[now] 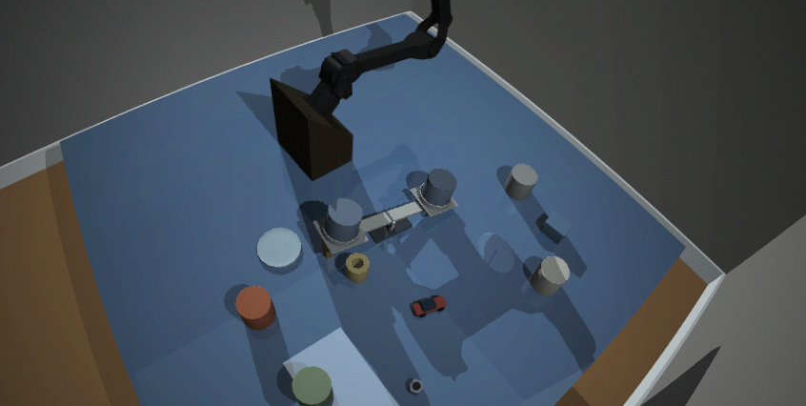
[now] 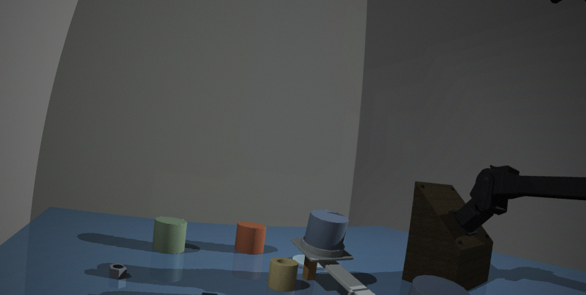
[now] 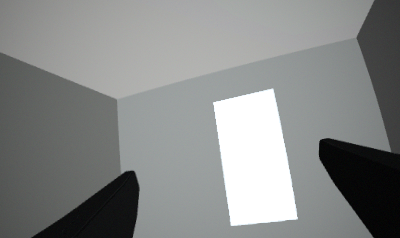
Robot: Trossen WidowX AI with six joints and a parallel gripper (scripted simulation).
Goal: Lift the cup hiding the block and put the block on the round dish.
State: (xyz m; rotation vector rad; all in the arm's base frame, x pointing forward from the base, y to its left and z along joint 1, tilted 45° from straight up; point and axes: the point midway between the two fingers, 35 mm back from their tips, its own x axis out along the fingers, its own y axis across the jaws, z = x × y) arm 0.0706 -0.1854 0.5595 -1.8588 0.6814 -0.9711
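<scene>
One blue-grey cup (image 1: 343, 221) (image 2: 326, 230) stands on the balance pan nearer the dish. The other cup (image 1: 438, 188) (image 2: 439, 287) stands on the far-right pan in the top view. The balance beam (image 1: 405, 212) (image 2: 345, 279) looks tilted: the dish-side pan appears raised, with its cup leaning toward the pivot, and the other end appears lower. The hidden block is not visible. The pale round dish (image 1: 278, 247) (image 2: 299, 259) is empty, with no cup above it. My gripper (image 3: 229, 164) is open and empty, facing walls and a bright window, far from both cups; the top view cuts it off.
A brown block (image 1: 328, 251) (image 2: 309, 269) stands by the raised pan, near a yellow ring (image 1: 357, 268) (image 2: 282, 274). Orange (image 1: 255, 307) and green (image 1: 312, 385) cylinders, a red car (image 1: 429, 305), a nut (image 1: 415, 385), two pale cylinders (image 1: 521, 181) (image 1: 551, 275) and a blue block (image 1: 555, 227) stand around.
</scene>
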